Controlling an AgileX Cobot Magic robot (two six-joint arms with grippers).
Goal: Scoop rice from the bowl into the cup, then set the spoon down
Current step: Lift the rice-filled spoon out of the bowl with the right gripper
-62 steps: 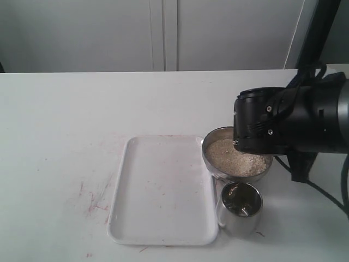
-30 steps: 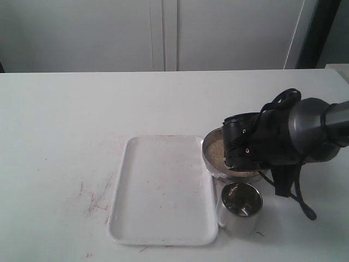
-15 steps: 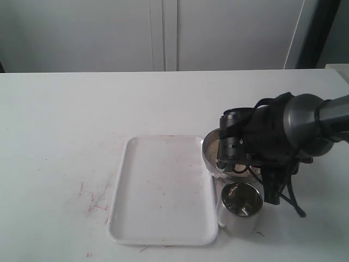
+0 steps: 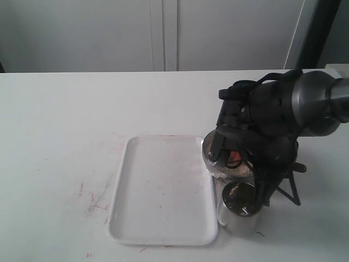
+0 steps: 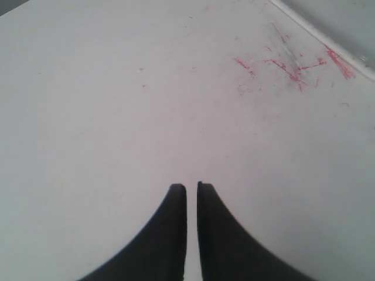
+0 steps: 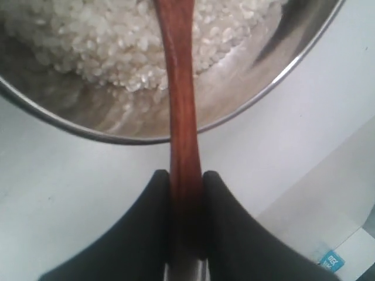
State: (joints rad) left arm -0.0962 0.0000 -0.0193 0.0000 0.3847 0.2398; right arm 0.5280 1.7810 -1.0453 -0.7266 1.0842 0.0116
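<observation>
My right gripper is shut on the handle of the dark reddish-brown spoon. The handle runs over the rim of the steel bowl and into the rice; the spoon's head is out of frame. In the exterior view the right arm leans over the bowl and hides most of it, with a reddish bit of the spoon showing under the wrist. The steel cup stands just in front of the bowl. My left gripper is shut on nothing above the bare table.
A white tray lies directly left of the bowl and the cup. Red scribble marks stain the table beside the tray's edge. A dark post stands at the back right.
The right arm has swung left and tipped down over the bowl, now hiding the rice in the exterior view. Bowl, cup and tray have not moved.
</observation>
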